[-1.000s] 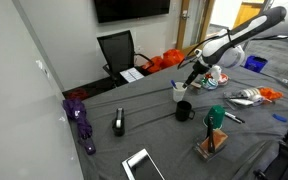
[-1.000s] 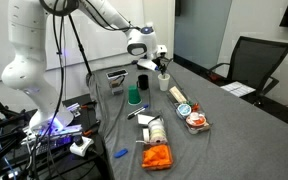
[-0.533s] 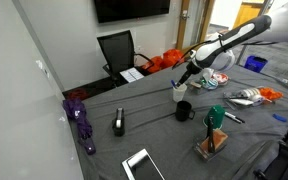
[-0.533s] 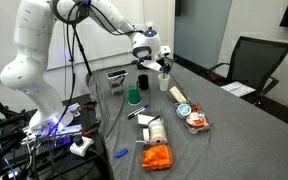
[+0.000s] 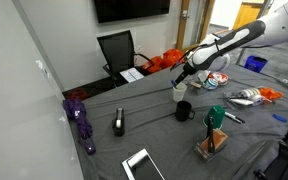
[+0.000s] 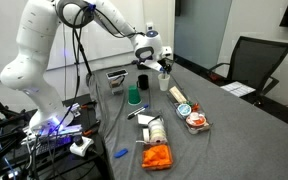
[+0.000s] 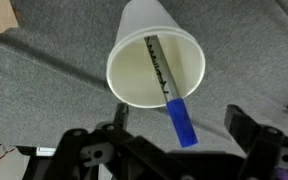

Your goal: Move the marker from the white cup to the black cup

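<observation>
My hand (image 7: 176, 128) has eased closer over the white cup (image 7: 134, 50) on the bench (image 7: 44, 100). Fingers are spread; the marker (image 7: 164, 75) leans inside, blue tip between them.

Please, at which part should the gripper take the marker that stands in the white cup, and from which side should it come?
Probably best to grip the marker by its blue end, coming from above. It leans on the rim of the white cup, and only that end sticks out. The rest lies inside the cup walls.
</observation>
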You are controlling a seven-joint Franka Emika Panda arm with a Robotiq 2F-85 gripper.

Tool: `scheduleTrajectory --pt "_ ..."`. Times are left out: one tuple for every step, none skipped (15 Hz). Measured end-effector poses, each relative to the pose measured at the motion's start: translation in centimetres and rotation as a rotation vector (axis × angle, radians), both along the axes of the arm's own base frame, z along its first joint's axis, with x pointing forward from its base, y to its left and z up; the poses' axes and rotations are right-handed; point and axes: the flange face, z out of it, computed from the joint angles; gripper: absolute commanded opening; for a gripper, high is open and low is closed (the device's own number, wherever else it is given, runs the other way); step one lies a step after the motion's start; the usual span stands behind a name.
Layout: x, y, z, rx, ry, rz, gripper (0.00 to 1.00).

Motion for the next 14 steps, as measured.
scheduleTrajectory --pt "0.1 0.1 0.0 0.004 0.001 -0.010 1.00" --pt "0.2 0.3 0.1 0.008 0.002 -0.019 1.00" --pt "0.3 0.5 0.2 0.013 0.002 -0.026 1.00" --pt "0.4 0.7 0.2 0.017 0.002 -0.032 1.00" --pt "0.5 0.9 0.2 0.020 0.003 -0.035 1.00" --pt "0.6 1.1 0.1 0.018 0.003 -0.035 1.00" --pt "0.6 1.2 0.0 0.004 0.000 -0.023 1.00" --pt "0.7 1.2 -0.1 -0.007 -0.003 -0.015 1.00" --pt "0.7 1.2 -0.1 -0.011 -0.004 -0.011 1.00" --pt "0.7 1.2 -0.1 -0.013 -0.006 -0.010 1.00" --pt "0.7 1.2 -0.1 -0.014 -0.007 -0.010 1.00" --pt "0.7 1.2 -0.1 -0.014 -0.007 -0.010 1.00" --pt "0.7 1.2 -0.1 -0.014 -0.008 -0.010 1.00" --pt "0.7 1.2 -0.1 -0.014 -0.008 -0.010 1.00"
